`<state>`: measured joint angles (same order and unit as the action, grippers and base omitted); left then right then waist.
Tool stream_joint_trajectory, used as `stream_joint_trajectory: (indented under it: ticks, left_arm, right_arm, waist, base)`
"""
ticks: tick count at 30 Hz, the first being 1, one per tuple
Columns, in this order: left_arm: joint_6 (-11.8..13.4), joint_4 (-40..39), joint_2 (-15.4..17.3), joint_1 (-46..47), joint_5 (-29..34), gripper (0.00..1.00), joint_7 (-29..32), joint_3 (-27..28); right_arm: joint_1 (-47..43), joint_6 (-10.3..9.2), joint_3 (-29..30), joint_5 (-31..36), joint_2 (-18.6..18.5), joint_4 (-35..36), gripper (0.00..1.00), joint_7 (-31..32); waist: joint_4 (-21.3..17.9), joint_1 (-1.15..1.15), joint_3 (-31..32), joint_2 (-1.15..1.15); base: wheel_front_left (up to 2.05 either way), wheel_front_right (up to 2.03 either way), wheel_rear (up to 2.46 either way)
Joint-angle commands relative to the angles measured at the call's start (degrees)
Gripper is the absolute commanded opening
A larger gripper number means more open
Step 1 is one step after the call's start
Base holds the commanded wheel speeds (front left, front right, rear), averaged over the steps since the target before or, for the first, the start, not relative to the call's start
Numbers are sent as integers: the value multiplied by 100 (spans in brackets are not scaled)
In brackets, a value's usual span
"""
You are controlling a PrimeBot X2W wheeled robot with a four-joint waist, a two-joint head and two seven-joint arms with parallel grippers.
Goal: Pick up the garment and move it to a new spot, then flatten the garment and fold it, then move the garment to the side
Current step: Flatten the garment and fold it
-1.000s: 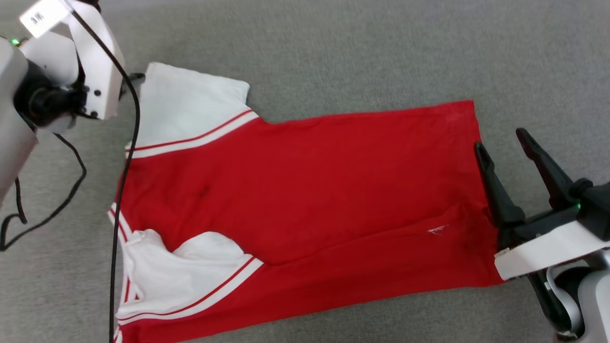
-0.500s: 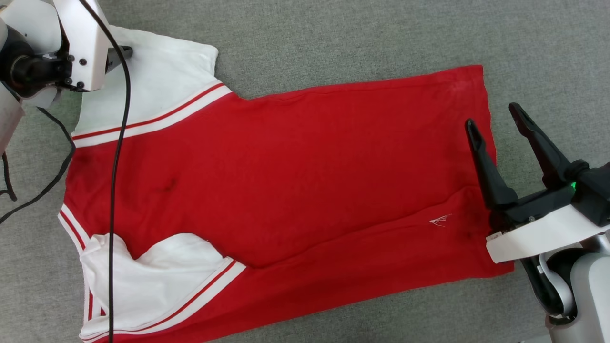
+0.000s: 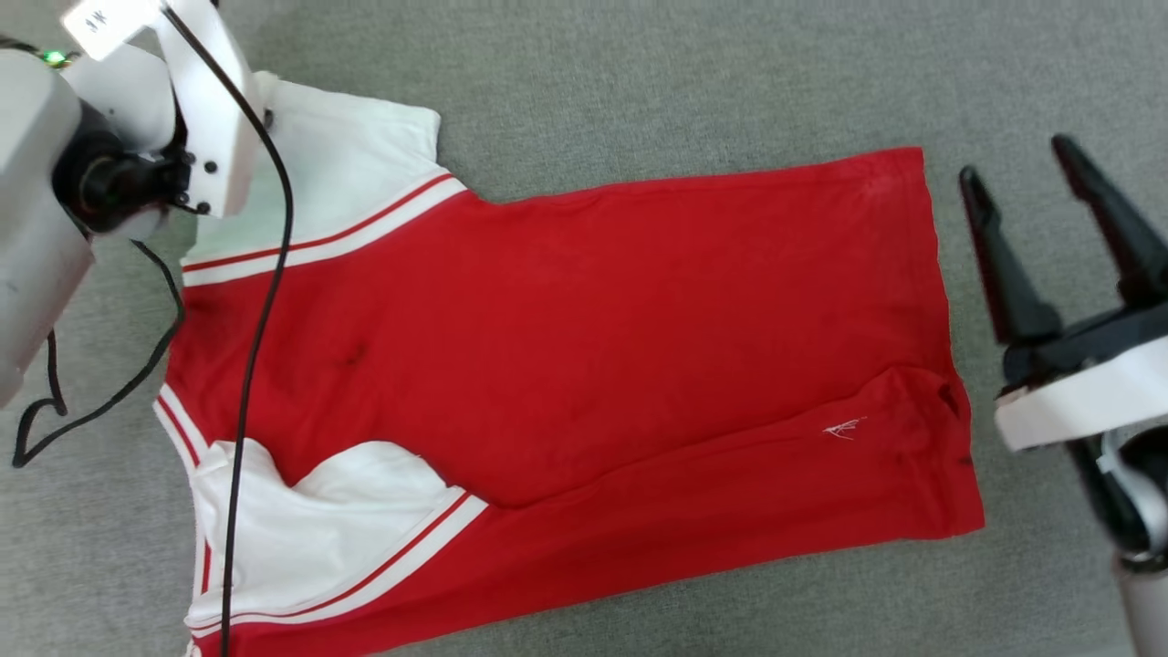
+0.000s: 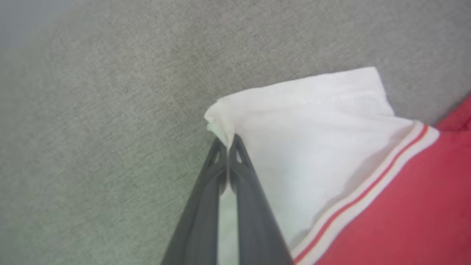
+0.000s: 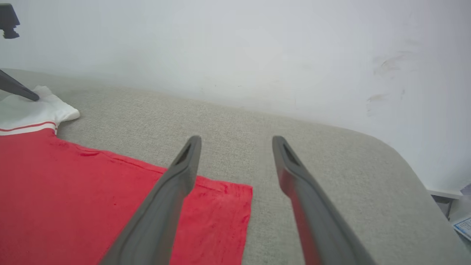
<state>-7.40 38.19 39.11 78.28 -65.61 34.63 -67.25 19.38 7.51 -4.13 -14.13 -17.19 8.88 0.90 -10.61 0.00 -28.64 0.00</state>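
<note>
We are logging the garment [image 3: 566,365] lying spread on the grey surface [image 3: 639,82], sleeves at 9 o'clock, hem at 3. Left gripper [image 4: 229,141] is pinching the white sleeve [image 4: 312,129] corner at 10 o'clock, clamped on cloth; right gripper [image 3: 1016,157] is hovering beside the hem, fingers spread wide, empty.

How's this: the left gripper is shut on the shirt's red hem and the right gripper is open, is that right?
Not the red hem. The left wrist view shows the left gripper shut on the white sleeve corner of the shirt; the right gripper is open.
</note>
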Motion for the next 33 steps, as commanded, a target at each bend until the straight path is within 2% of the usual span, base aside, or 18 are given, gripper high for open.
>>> stream_joint_trajectory:
  ticks: [1, 5, 6, 12, 17, 22, 33]
  left_arm:
    - [-3, -91, 35, -71, 55, 0, -96, -46]
    - [-3, -419, 81, -184, 97, 0, -431, -148]
    - [-4, -556, 96, -232, 96, 0, -586, -185]
    - [-4, -895, 90, -326, 230, 0, -986, -296]
    - [-4, -1165, 48, -380, 344, 0, -1245, -365]
    - [-4, -1405, -26, -328, 419, 0, -1422, -394]
    - [-4, -1600, -89, -134, 570, 0, -1636, -457]
  right_arm:
    - [141, -5, 33, -49, -96, 24, 100, 100]
    - [521, -5, 12, -296, -553, 18, 100, 650]
    - [721, -5, -68, -490, -774, -38, 100, 1029]
    - [1270, -6, -384, -1270, -1474, -522, 100, 2493]
    - [1572, -5, -684, -1846, -1907, -1140, 100, 3898]
    - [1777, -5, -930, -2097, -2052, -1612, 100, 4750]
    - [2234, -5, -1370, -1905, -1801, -2474, 100, 4895]
  waist:
    - [89, 0, 126, 0]
    - [248, 0, 317, 0]
    - [330, 0, 394, 0]
    - [555, 0, 538, 0]
    - [744, 0, 576, 0]
    - [922, 0, 509, 0]
    - [1199, 0, 208, 0]
  base:
    - [0, 0, 0]
    - [0, 0, 0]
    - [0, 0, 0]
    - [0, 0, 0]
    - [0, 0, 0]
    - [0, 0, 0]
    - [0, 0, 0]
